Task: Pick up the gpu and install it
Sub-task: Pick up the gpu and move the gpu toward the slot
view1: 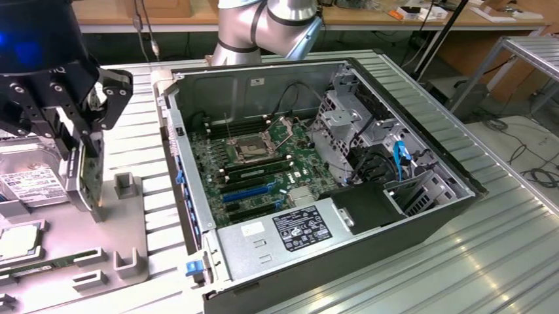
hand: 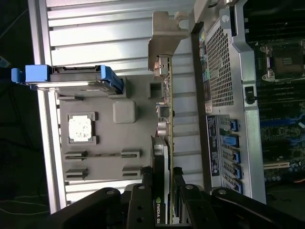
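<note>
Silver ribbed metal forms the table [view1: 489, 261], and the open computer case [view1: 367, 258] lies on its side on it, interior facing up. Inside the case the green motherboard [view1: 262, 163] covers the floor, with the grey power supply [view1: 271, 235] at the end of the case nearest the exterior camera.

Outside the case, on the exterior view's left of it, a grey tray [hand: 107, 138] lies on the table just beside the case's perforated rear wall. My gripper [hand: 162, 179] hangs over the edge of the tray nearest the case, jaws drawn narrow and clamped on the gpu [hand: 167, 100]. The card hangs on edge, parallel to the case's rear wall and apart from it, with its silver bracket [hand: 164, 36] at the end away from my fingers. Its lower edge is clear of the tray.

Farther from the case than the gpu, the tray carries a hard drive [hand: 71, 78] with blue rails, then a square processor [hand: 80, 129] in its recess, and a thin memory stick [hand: 102, 154] lying between two small holders.
</note>
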Motion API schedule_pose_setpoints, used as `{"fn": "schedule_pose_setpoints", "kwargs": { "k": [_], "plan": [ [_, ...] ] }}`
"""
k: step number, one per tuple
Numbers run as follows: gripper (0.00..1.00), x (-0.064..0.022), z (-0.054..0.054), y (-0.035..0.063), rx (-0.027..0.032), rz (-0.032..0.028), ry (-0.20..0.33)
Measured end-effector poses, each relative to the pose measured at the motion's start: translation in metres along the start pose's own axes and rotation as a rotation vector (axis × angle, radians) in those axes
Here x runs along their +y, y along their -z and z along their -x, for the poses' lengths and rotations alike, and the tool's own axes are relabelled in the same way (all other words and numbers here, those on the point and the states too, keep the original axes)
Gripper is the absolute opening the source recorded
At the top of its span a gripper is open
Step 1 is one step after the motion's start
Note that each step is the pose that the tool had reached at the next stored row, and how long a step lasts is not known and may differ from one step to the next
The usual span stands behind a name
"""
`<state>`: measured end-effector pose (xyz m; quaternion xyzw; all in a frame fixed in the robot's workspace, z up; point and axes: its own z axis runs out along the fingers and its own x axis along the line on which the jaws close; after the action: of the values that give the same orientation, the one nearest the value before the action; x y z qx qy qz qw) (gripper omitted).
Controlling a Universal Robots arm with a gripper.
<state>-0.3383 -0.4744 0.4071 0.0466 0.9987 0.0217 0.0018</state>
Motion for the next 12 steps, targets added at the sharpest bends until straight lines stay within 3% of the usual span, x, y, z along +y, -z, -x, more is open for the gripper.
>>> {"fn": "schedule_pose_setpoints", "kwargs": {
  "k": [5, 12],
  "plan": [
    [0.27, 0.0007, 0.0, 0.0172, 0.0, 0.0, 0.0],
    [0.27, 0.0013, 0.0, 0.0291, 0.0001, -0.0001, 0.0]
  ]
}}
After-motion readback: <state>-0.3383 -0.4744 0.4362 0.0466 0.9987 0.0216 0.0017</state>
